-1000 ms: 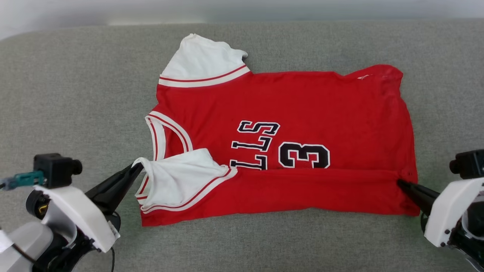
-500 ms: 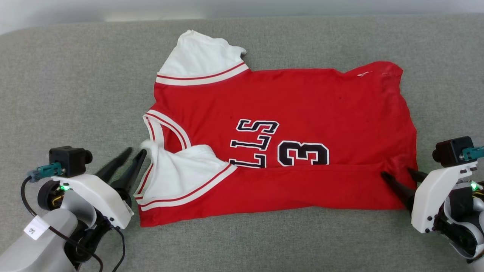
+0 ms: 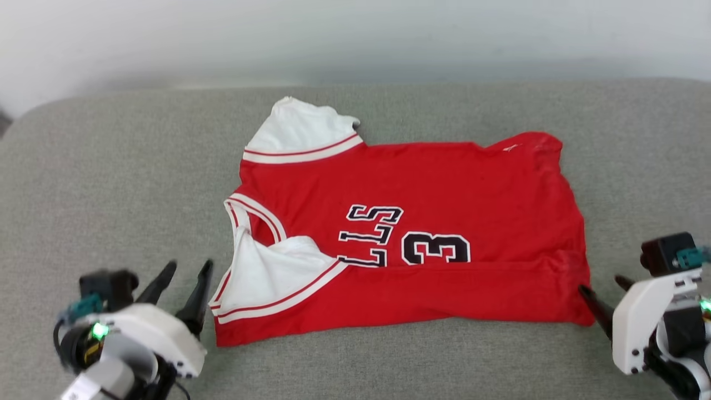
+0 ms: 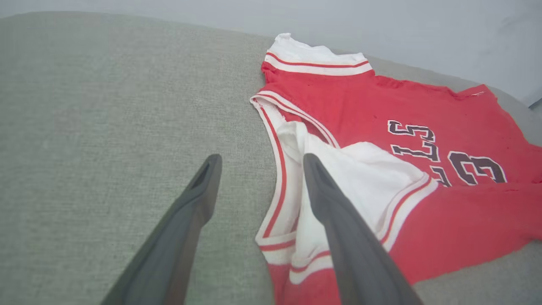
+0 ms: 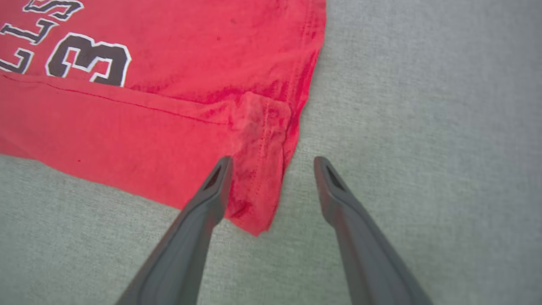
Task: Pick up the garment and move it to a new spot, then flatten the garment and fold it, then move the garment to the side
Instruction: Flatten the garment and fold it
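The garment [image 3: 422,194], a small red jersey with white sleeves, lies front up on the grey cushion, its near long edge folded over so that part of the number and lettering is covered. One white sleeve [image 3: 278,272] rests on top of that fold. My left gripper [image 3: 189,269] stands open just left of the collar, holding nothing. In the left wrist view the fingers [image 4: 338,220] spread wide beside the garment [image 4: 381,123]. My right gripper [image 3: 601,284] is open at the hem corner. The right wrist view has the garment's corner [image 5: 254,169] lying free between the fingers [image 5: 203,212].
The grey fabric cushion [image 3: 111,194] runs wide to the left, right and front of the garment. A pale wall [image 3: 355,39] rises behind its far edge.
Both grippers have opened and let go of the garment's folded edge, then drawn back toward me. The sleeve has settled on the fold. The head camera has tilted, shifting the whole picture.
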You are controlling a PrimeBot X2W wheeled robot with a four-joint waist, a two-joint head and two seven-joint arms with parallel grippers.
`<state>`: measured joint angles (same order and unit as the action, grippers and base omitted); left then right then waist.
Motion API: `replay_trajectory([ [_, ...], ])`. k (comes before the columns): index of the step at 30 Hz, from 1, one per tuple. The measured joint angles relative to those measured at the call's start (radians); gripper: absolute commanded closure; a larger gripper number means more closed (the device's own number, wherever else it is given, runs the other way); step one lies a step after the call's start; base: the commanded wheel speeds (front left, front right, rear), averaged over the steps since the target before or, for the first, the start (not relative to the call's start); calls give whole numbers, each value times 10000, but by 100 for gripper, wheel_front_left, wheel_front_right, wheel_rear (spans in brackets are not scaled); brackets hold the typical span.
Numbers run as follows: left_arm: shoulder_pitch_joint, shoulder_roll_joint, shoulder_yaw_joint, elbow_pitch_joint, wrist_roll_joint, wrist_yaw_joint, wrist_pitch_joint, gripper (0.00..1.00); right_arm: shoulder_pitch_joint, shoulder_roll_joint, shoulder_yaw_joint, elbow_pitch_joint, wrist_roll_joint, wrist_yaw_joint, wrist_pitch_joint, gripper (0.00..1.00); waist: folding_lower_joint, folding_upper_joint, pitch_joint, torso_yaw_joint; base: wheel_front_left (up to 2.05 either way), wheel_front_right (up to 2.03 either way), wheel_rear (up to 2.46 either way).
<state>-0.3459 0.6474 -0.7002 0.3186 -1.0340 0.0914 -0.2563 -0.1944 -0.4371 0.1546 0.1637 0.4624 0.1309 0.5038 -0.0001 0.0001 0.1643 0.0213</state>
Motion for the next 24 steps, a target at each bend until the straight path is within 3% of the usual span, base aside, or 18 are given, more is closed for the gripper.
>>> replay_trajectory([
  [7,1662,487,146,-1726,-472,1344,378,0,1108,1235,-1402,-882,-1104,0,1375,0,-1,0,-409,-172,0,0,0],
  [12,2222,1051,-67,-2788,-476,2236,1170,0,1837,1879,-1858,-2015,-1691,0,2220,0,-1,0,-355,-309,0,0,0],
  [17,2255,1223,-153,-3469,-621,2711,1871,0,2080,2165,-1870,-2901,-1952,0,2729,0,-1,0,-106,-490,0,0,0],
  [24,2143,1304,-380,-2976,-497,3373,2483,0,2143,2403,-1850,-3509,-2052,0,2895,0,0,0,326,-768,0,0,0],
])
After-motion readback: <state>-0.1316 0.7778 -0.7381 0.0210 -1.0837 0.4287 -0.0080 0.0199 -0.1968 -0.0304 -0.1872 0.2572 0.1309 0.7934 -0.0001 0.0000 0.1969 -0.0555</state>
